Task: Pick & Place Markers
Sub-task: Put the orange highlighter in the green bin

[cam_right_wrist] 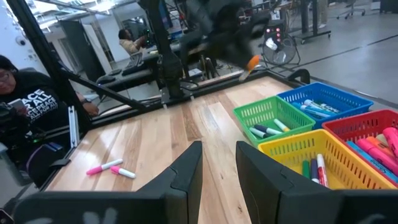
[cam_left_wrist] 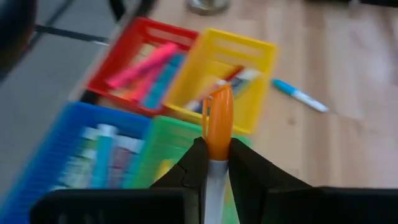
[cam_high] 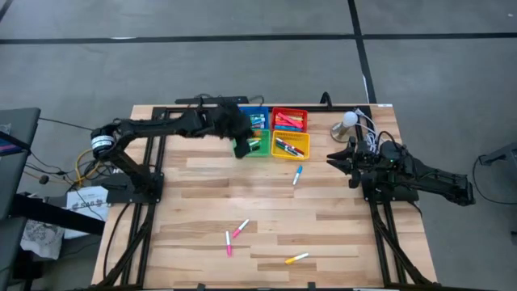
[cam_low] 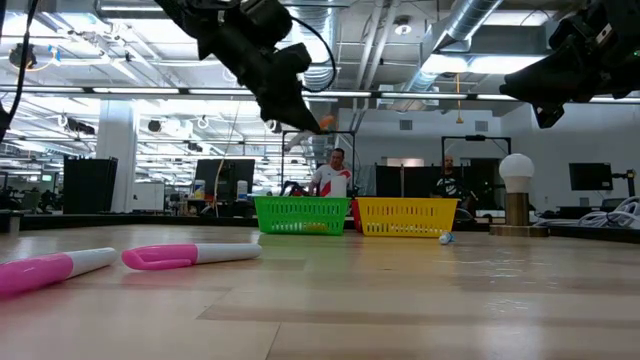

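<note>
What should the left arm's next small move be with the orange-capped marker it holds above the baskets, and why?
Probably lower a little and release. The left gripper is shut on the orange-capped marker above the green basket, well clear of its rim in the low view. Which basket it belongs in is unclear. The right gripper waits near the table's right edge.

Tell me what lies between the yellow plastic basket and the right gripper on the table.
In the high view, only bare wooden table lies between the yellow plastic basket and the right gripper.
</note>
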`<state>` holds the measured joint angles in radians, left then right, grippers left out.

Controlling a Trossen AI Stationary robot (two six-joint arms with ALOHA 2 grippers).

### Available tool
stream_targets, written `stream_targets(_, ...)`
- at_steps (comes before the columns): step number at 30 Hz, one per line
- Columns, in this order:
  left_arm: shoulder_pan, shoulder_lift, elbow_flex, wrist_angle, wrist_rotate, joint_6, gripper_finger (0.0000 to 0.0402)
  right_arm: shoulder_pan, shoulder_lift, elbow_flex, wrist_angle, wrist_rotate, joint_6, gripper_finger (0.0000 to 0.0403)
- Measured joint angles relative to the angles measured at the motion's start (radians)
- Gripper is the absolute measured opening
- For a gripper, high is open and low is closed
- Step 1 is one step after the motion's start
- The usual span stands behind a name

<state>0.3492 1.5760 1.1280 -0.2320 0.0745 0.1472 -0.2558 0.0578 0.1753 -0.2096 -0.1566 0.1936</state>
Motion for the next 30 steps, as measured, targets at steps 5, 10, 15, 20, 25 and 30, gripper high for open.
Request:
stream_targets(5,0.086,0.0,0.061,-0.023,-0.004,0.088,0.0048,0.0,0.0,0.0,0.0,0.0,0.001,0.0087)
stream_targets(10,0.139,0.005,0.072,-0.029,0.0,0.091,0.0047,0.0,0.0,0.0,0.0,0.0,0.016,0.0087)
stream_targets(15,0.124,0.06,0.072,-0.036,0.016,0.089,0.005,0.0,0.0,0.0,0.0,0.0,0.016,0.0087)
stream_targets(20,0.096,0.165,0.072,-0.039,0.016,0.088,0.0051,0.0,0.0,0.0,0.0,0.0,0.02,0.0087)
stream_targets(25,0.087,0.246,0.072,-0.04,0.017,0.084,0.0052,0.0,0.0,0.0,0.0,0.0,0.024,0.0087)
stream_targets(30,0.088,0.287,0.072,-0.041,0.016,0.081,0.0052,0.0,0.0,0.0,0.0,0.0,0.026,0.0087)
